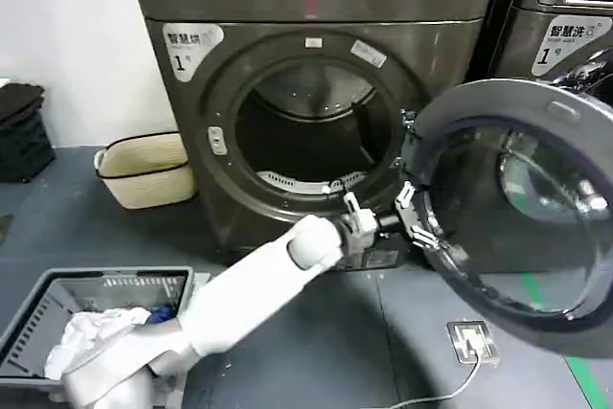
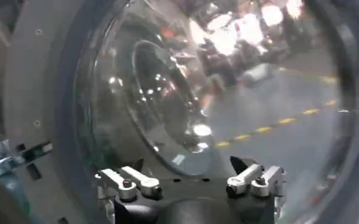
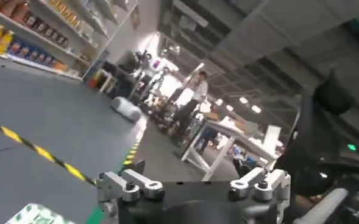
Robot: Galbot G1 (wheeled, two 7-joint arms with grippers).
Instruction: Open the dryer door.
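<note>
The dryer door [image 1: 522, 203] stands swung wide open to the right of its dark grey machine [image 1: 316, 102], hinged at the drum opening's right side, so the round drum mouth [image 1: 311, 131] lies fully exposed. In the head view the white left arm [image 1: 239, 299] reaches up from the lower left across the floor, and the left gripper [image 1: 383, 213] sits at the door's inner edge, near the hinge side, its fingers spread apart with nothing pinched between them.

The left wrist view adds what the head view cannot: the left gripper [image 2: 191, 182] looks straight onto the door's bulging glass bowl [image 2: 185, 91], the two spread fingertips just short of the rim (whether they touch it cannot be told).

The right wrist view faces away from the machines, toward a shop floor with shelves [image 3: 39, 36] and yellow-black floor tape [image 3: 39, 152]; the right gripper [image 3: 191, 185] hangs there idle, fingers spread and empty.

Around the work, a laundry basket [image 1: 91, 318] with white cloth sits at lower left, a woven basket [image 1: 144, 170] stands beside the machine's left flank, and a floor socket [image 1: 472, 340] lies below the open door. Bare floor lies between the arm and the door's lower rim.
</note>
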